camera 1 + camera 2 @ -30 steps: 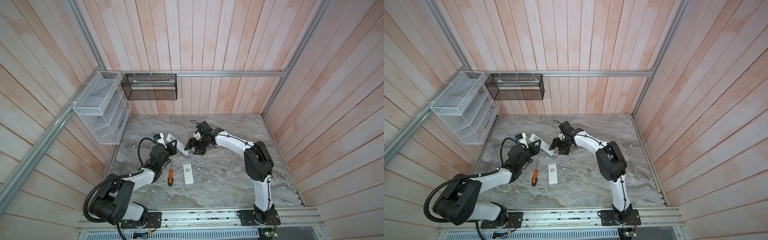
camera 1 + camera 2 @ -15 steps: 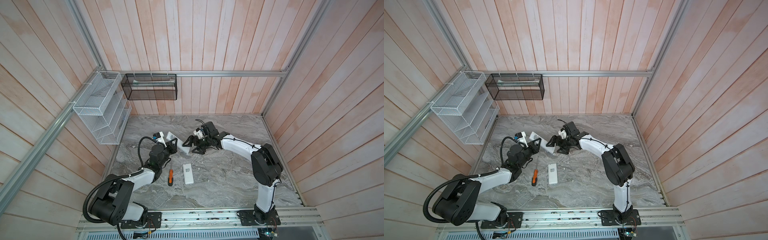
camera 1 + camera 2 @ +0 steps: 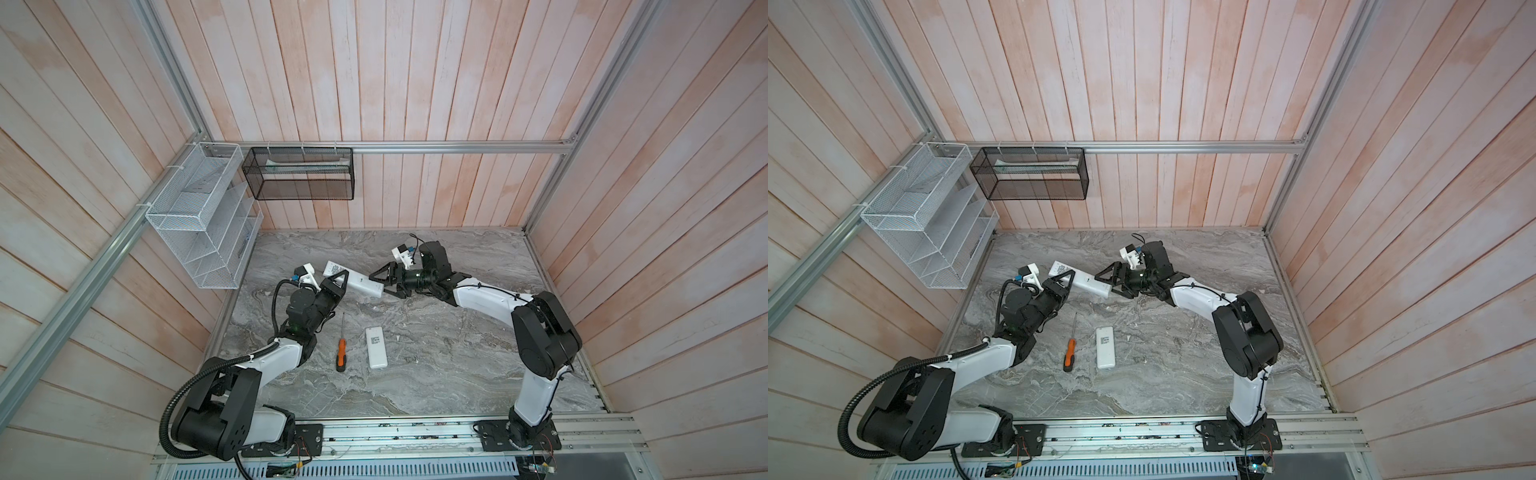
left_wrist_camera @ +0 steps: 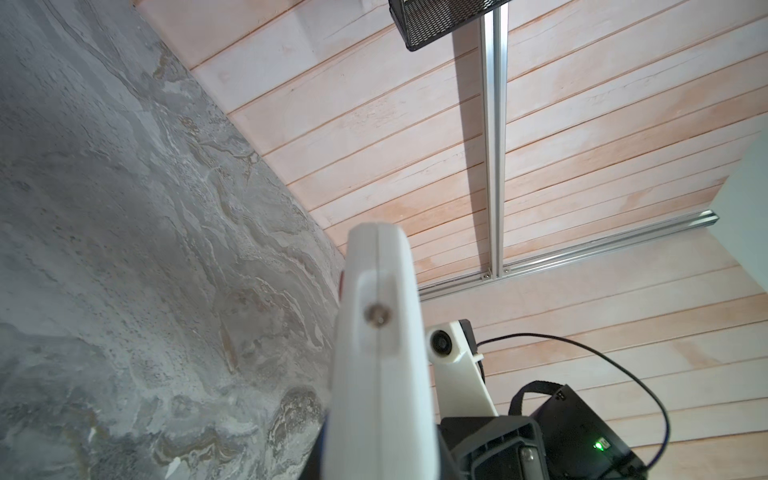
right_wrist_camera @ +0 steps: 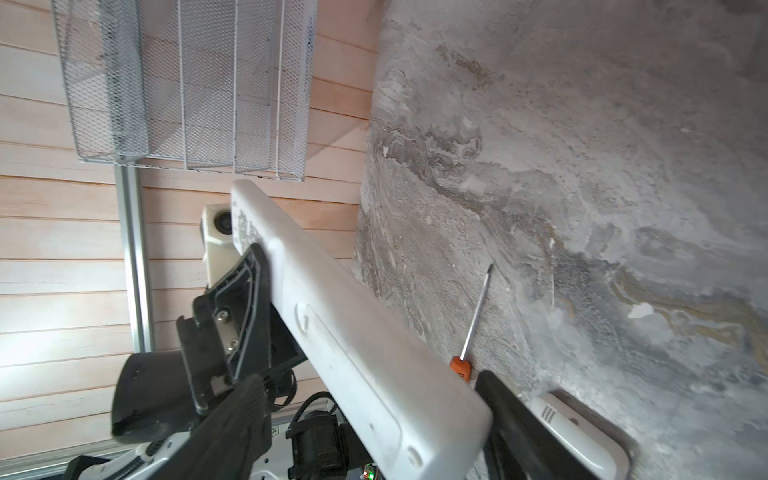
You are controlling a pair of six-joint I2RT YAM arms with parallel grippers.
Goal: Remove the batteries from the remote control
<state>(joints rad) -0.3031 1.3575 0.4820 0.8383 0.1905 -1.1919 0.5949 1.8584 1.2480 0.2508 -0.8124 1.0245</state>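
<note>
Holding a white remote point(image 3: 361, 284) up off the bench point(image 3: 436, 353), the left tool point(image 3: 337, 282) pinches one end. The right tool point(image 3: 379, 284) has its jaws wide on both sides of the other end; I cannot tell if they squeeze. A second remote point(image 3: 376, 347) lies beside an orange screwdriver point(image 3: 340, 353).

Grey marbled stone-look tabletop point(image 3: 436, 332), streaked with white and tan veins. Wooden plank walls point(image 3: 415, 83) all round, washed in pale pink and white. There's a white wire-mesh rack point(image 3: 195, 232), a black mesh basket point(image 3: 299, 174) and silver aluminium rails point(image 3: 457, 147). The long white plastic remote control point(image 3: 359, 284) is white, with a patch of dark print near one end. The slim screwdriver point(image 3: 341, 349) has an orange handle, black butt and silver shaft. The shorter white rectangular remote point(image 3: 376, 347) carries what looks like a patch of dark print, too small to read. Left robot arm point(image 3: 270, 357) and right robot arm point(image 3: 486, 297) are both white shells with black joints. A tiny green light point(image 4: 598, 445) glows on black housing.
</note>
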